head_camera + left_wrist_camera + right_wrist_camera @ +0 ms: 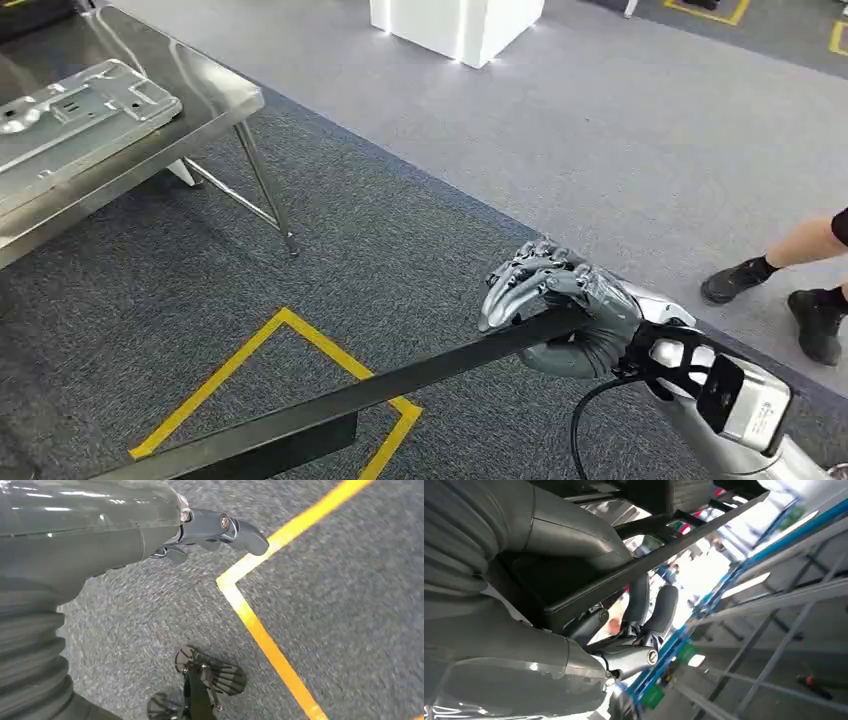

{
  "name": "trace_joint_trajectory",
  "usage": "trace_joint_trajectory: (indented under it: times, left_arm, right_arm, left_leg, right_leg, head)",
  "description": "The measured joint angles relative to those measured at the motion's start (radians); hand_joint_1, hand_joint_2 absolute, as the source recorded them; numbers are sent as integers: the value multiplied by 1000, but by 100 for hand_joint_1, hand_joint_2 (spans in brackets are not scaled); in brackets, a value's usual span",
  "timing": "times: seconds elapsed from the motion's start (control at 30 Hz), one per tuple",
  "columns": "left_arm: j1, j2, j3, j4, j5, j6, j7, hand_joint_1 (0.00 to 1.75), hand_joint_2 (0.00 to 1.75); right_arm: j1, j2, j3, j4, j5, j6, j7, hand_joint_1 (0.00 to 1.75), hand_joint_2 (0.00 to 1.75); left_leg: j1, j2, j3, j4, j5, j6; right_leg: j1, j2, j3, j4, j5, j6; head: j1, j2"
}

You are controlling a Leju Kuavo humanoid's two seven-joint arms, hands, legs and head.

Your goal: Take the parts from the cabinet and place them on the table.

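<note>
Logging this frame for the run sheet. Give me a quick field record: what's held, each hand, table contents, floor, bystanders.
held part: long black bar, gripped at one end
right hand: fingers wrapped around the bar
left hand: holds nothing, hangs over the carpet
table: steel, at upper left, carries a grey metal plate
floor: grey carpet with yellow tape
bystander: a person's legs at the right edge
</note>
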Motion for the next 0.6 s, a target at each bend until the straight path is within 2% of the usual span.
trace_joint_trajectory:
  times: [0.03, 0.07, 0.1, 0.13, 0.2, 0.23, 0.27, 0.3, 0.33, 0.37, 0.4, 0.43, 0.47, 0.5, 0.53, 0.57, 0.6]
  left_arm:
    - [0, 0, 0, 0, 1, 0, 0, 0, 175]
    - [0, -2, 0, 0, 1, 0, 2, 0, 175]
    - [-3, -3, 0, 0, 1, 1, 3, 0, 175]
    - [-2, -4, 0, 0, 4, 2, 5, 0, 175]
    - [3, -6, 2, 0, 5, 8, 10, 0, 175]
    - [3, -4, 4, 0, 5, 13, 14, 0, 175]
    - [2, -7, 6, 0, 6, 18, 15, 0, 175]
    - [-1, -8, 9, 0, 6, 19, 20, 0, 175]
    - [-4, -8, 10, 0, 6, 20, 21, 0, 175]
    - [-7, -8, 11, 0, 5, 20, 21, 0, 175]
    - [-7, -8, 13, 0, 5, 21, 22, 0, 175]
    - [-5, -8, 15, 0, 5, 21, 22, 0, 175]
    - [-3, -8, 16, 0, 5, 21, 22, 0, 175]
    - [-2, -8, 16, 0, 5, 21, 22, 0, 175]
    - [-2, -8, 17, 0, 8, 21, 23, 0, 175]
    - [-3, -8, 18, 0, 12, 20, 30, 0, 175]
    - [-5, -9, 18, 0, 15, 19, 43, 0, 175]
  right_arm:
    - [1, 0, 0, -4, -4, 6, -1, 171, 175]
    - [1, 0, 0, -6, -8, 12, -2, 171, 175]
    - [4, 2, 0, -7, -15, 20, -2, 171, 175]
    - [6, 2, -1, -9, -24, 31, -1, 171, 175]
    - [8, 2, 2, -9, -43, 47, 5, 171, 175]
    - [7, 2, 3, -9, -49, 52, 10, 171, 175]
    - [5, 2, 6, -9, -51, 55, 15, 171, 175]
    - [4, 2, 7, -9, -56, 58, 16, 171, 175]
    - [5, 2, 8, -9, -57, 59, 19, 171, 175]
    - [6, 2, 9, -9, -58, 61, 20, 171, 175]
    - [6, 2, 11, -9, -58, 61, 22, 171, 175]
    - [7, 2, 13, -8, -57, 62, 22, 171, 175]
    - [7, 2, 14, -8, -57, 63, 23, 171, 175]
    - [7, 2, 14, -8, -58, 63, 23, 171, 175]
    - [6, 2, 14, -9, -58, 63, 23, 171, 175]
    - [6, 2, 14, -9, -60, 63, 23, 171, 175]
    - [4, 2, 14, -9, -61, 64, 26, 171, 175]
  left_leg:
    - [0, -12, 0, 3, -1, -2]
    - [3, -21, -4, 5, -2, -4]
    - [-5, -31, -13, 12, -3, -11]
    - [5, -41, -19, 9, 0, -19]
    - [11, -64, -23, 1, 3, -33]
    - [4, -74, -19, 2, 0, -40]
    - [-1, -14, -24, 25, -14, -43]
    - [-1, 39, -47, 74, -50, -47]
    - [3, 66, -83, 146, -90, -53]
    - [7, 77, -125, 227, -127, -59]
    - [11, 81, -158, 291, -148, -64]
    - [15, 83, -167, 306, -142, -69]
    - [18, 87, -148, 269, -115, -74]
    - [21, 93, -109, 196, -76, -78]
    - [23, 110, -58, 102, -35, -81]
    - [24, 147, -7, 14, -7, -82]
    - [15, 150, -2, 5, -15, -69]
  right_leg:
    - [0, 19, 38, -89, 47, -5]
    - [-1, 71, 62, -152, 55, -11]
    - [-4, 83, 68, -173, 50, -9]
    - [2, 69, 66, -169, 50, -9]
    - [8, 52, 70, -170, 49, -18]
    - [-7, 33, 80, -187, 56, -24]
    - [-6, 17, 89, -197, 58, -31]
    - [-5, 2, 93, -200, 57, -37]
    - [-3, -14, 95, -200, 56, -38]
    - [-2, -32, 96, -199, 53, -40]
    - [-2, -48, 96, -199, 51, -38]
    - [-3, -63, 97, -198, 50, -36]
    - [-4, -77, 98, -198, 48, -33]
    - [-7, -89, 101, -197, 45, -28]
    - [-9, -102, 105, -195, 41, -22]
    - [-9, -114, 110, -190, 35, -15]
    - [-3, -120, 112, -187, 28, -5]
  head:
    - [0, 0]
    - [0, 0]
    - [0, 0]
    - [0, 0]
    - [0, 0]
    - [0, 0]
    - [0, 0]
    - [-1, 0]
    - [-1, 0]
    - [-1, 0]
    - [-1, 0]
    - [-1, 0]
    - [-1, 0]
    - [-1, 0]
    - [-1, 0]
    - [-1, 0]
    - [-1, 0]
